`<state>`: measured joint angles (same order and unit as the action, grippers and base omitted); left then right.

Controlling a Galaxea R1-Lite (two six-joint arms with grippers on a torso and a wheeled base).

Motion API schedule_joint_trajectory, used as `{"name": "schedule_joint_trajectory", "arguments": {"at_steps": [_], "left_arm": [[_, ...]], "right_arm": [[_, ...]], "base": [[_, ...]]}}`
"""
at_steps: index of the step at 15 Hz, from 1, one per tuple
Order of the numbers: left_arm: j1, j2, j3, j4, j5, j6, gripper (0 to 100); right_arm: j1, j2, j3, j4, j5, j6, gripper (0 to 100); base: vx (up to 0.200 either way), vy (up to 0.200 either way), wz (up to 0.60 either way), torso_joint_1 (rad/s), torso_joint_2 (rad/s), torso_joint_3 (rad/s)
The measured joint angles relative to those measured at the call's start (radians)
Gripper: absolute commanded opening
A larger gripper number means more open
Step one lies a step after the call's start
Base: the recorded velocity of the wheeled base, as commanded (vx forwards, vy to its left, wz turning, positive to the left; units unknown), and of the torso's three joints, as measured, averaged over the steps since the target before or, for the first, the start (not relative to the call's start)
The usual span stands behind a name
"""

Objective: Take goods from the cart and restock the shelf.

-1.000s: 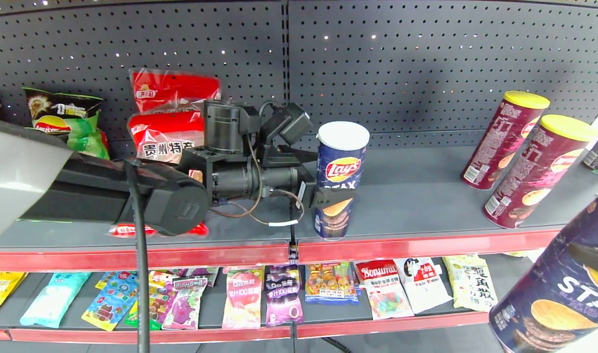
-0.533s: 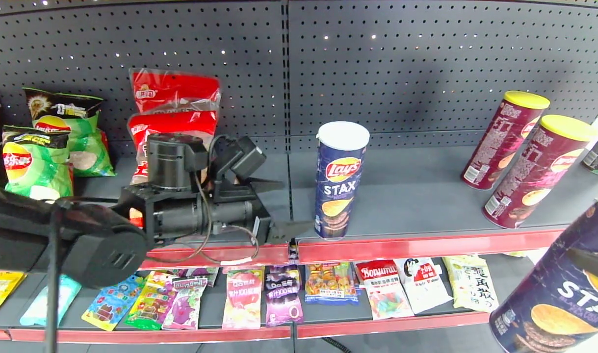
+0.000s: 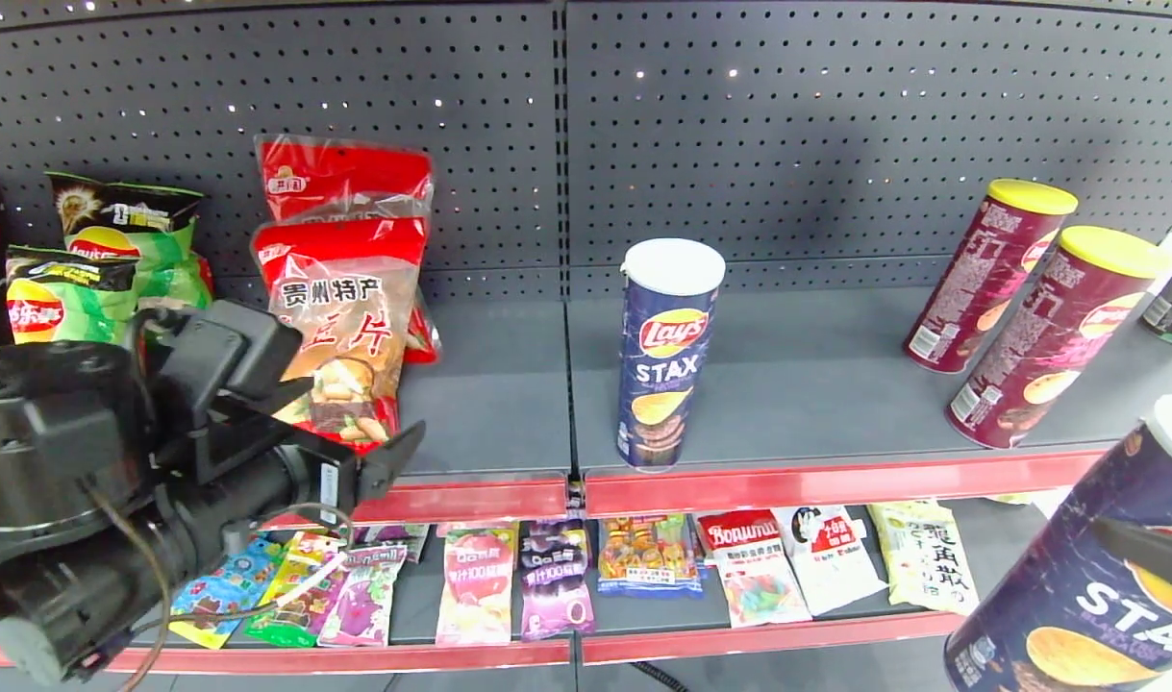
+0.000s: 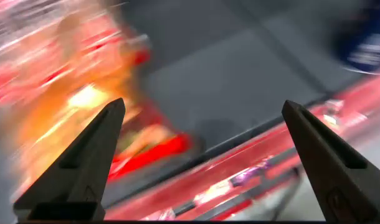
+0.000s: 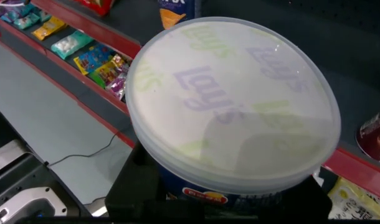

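Observation:
A blue chips can [image 3: 667, 356] with a white lid stands upright near the front of the grey upper shelf [image 3: 816, 384]. My left gripper [image 3: 360, 413] hangs well to its left, in front of the shelf's red edge, open and empty; in the left wrist view its fingers [image 4: 93, 162] are spread wide over the shelf front. At the lower right, my right gripper [image 3: 1143, 543] is shut on a second blue chips can [image 3: 1076, 586], held below shelf level. Its pale lid [image 5: 233, 99] shows close up in the right wrist view.
A red snack bag [image 3: 345, 317] and green chip bags [image 3: 76, 298] stand on the shelf's left. Two maroon cans [image 3: 989, 274] with yellow lids lean at the right. Bare shelf lies either side of the standing can. Candy packs [image 3: 547, 577] fill the lower shelf.
My left gripper has pulled back from the standing blue can, moving left and off the shelf. The can stays upright. The right-hand can has dipped slightly.

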<state>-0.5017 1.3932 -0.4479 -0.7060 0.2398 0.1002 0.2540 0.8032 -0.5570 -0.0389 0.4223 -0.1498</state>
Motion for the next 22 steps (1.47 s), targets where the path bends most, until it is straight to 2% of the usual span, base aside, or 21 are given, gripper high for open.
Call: {"name": "schedule_joint_trajectory", "arguments": {"at_steps": [2, 3, 5, 6, 7, 12, 17, 20, 22], "left_arm": [[0.0, -0.06, 0.04, -0.037, 0.087, 0.007, 100], [0.0, -0.08, 0.051, -0.035, 0.096, 0.015, 100], [0.003, -0.103, 0.054, -0.035, 0.098, 0.116, 100], [0.005, -0.109, 0.046, -0.036, 0.099, 0.138, 100], [0.005, -0.114, 0.041, -0.037, 0.099, 0.145, 100], [0.006, -0.127, 0.038, -0.04, 0.099, 0.148, 100], [0.01, -0.129, 0.04, -0.041, 0.087, 0.148, 100], [0.003, -0.143, 0.059, -0.042, 0.026, 0.144, 100], [-0.007, -0.164, 0.072, -0.038, -0.066, 0.139, 100]], "right_arm": [[0.044, 0.01, -0.017, -0.002, -0.005, -0.002, 0], [0.056, 0.016, -0.023, -0.004, -0.008, -0.003, 0], [0.065, 0.031, -0.028, -0.004, -0.013, -0.006, 0], [0.066, 0.036, -0.029, -0.003, -0.019, -0.006, 0], [0.067, 0.038, -0.029, -0.003, -0.021, -0.006, 0], [0.068, 0.053, -0.033, -0.004, -0.021, -0.006, 0], [0.071, 0.097, -0.066, -0.004, -0.017, -0.008, 0], [0.081, 0.17, -0.144, -0.006, -0.016, -0.009, 0], [0.095, 0.247, -0.203, -0.03, -0.016, -0.009, 0]], "base": [[0.0, 0.0, 0.0, 0.0, 0.0, 0.0], [0.0, 0.0, 0.0, 0.0, 0.0, 0.0], [0.0, 0.0, 0.0, 0.0, 0.0, 0.0], [0.0, 0.0, 0.0, 0.0, 0.0, 0.0], [0.0, 0.0, 0.0, 0.0, 0.0, 0.0], [0.2, 0.0, 0.0, -0.003, 0.0, 0.001], [0.0, 0.0, 0.0, 0.0, 0.0, 0.0], [0.0, 0.0, 0.0, 0.0, 0.0, 0.0], [0.0, 0.0, 0.0, 0.0, 0.0, 0.0]]}}
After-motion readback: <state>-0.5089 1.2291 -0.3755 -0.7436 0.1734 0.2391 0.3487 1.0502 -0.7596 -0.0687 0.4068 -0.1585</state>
